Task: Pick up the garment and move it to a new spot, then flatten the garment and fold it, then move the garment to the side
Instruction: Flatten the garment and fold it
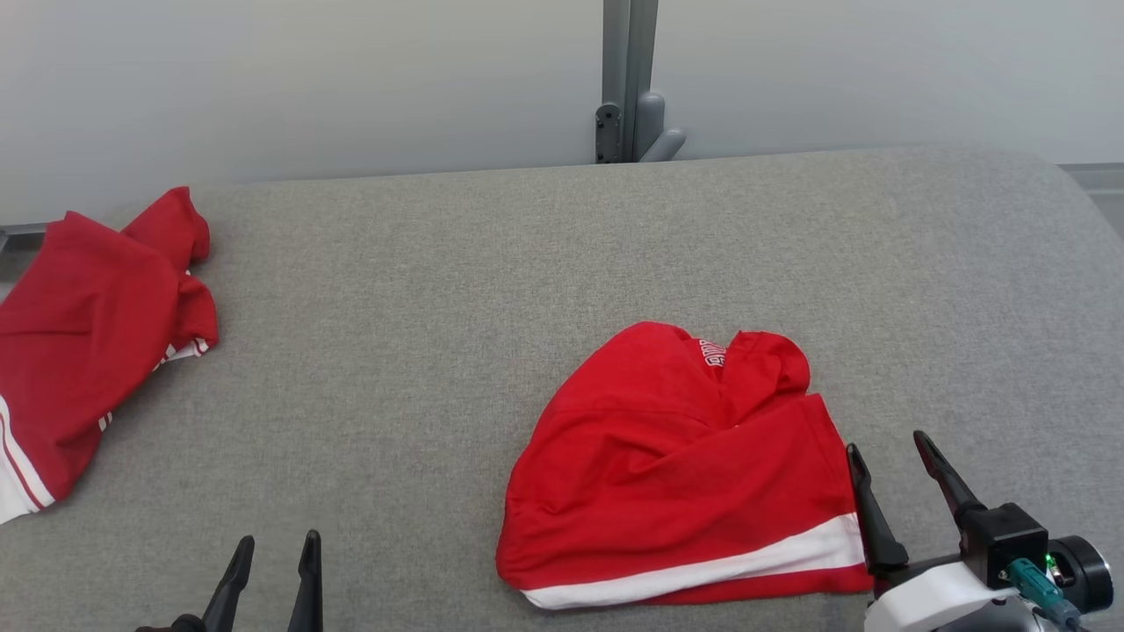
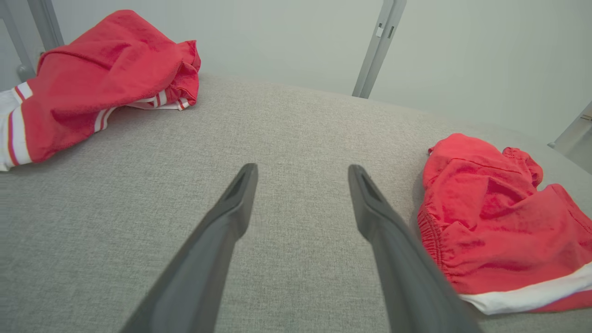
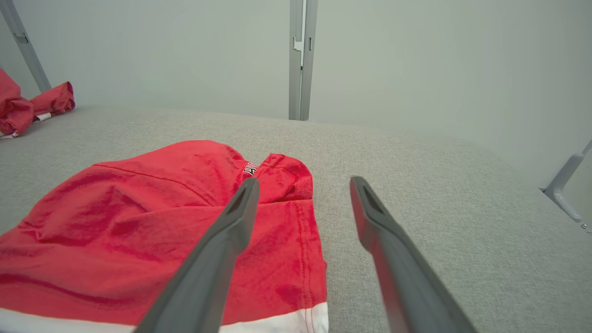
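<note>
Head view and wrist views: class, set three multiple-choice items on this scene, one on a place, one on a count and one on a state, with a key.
1. The right gripper stands: A. at the right edge of the nearer garment; B. far to its left; C. far behind it.
2. Red garments on the grey table: A. one; B. two; C. three.
3. The right gripper's jaws are: A. shut on cloth; B. shut, empty; C. open, empty.
Key: 1 A, it rises just beside that garment's right edge; 2 B, a second garment lies at the far left; 3 C, a gap shows between them with nothing in it.
</note>
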### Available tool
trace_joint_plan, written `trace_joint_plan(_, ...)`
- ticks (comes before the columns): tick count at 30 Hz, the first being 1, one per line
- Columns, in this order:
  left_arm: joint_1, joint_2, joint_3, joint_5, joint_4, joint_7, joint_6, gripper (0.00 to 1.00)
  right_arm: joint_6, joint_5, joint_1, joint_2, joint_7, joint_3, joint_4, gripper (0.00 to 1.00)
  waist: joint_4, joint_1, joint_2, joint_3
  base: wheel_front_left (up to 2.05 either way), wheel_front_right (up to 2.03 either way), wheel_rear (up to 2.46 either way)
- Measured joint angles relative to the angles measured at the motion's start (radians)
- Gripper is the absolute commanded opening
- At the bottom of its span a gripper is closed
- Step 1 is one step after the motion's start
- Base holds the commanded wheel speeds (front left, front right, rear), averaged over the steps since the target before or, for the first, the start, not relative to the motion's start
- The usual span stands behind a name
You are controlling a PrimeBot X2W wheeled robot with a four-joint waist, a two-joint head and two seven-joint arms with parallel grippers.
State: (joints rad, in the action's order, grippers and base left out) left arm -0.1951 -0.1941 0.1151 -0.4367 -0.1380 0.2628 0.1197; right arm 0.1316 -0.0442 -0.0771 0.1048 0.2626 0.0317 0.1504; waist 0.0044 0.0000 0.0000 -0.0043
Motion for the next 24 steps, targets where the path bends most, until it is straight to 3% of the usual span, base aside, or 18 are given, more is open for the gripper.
trace_joint_plan(7,0.000,0.015,-0.045,0.012,-0.003,0.000,0.008,1.00,0.000,0.006,0.023,-0.001,0.000,-0.005,0.005,1.00,0.003,0.0000,0.0000,0.000,0.00,0.00,0.00)
trace_joint_plan(24,0.000,-0.001,0.016,-0.001,0.001,0.000,0.008,1.00,0.000,0.012,0.023,0.012,0.000,0.017,0.008,1.00,-0.001,0.0000,0.0000,0.004,0.00,0.00,0.00)
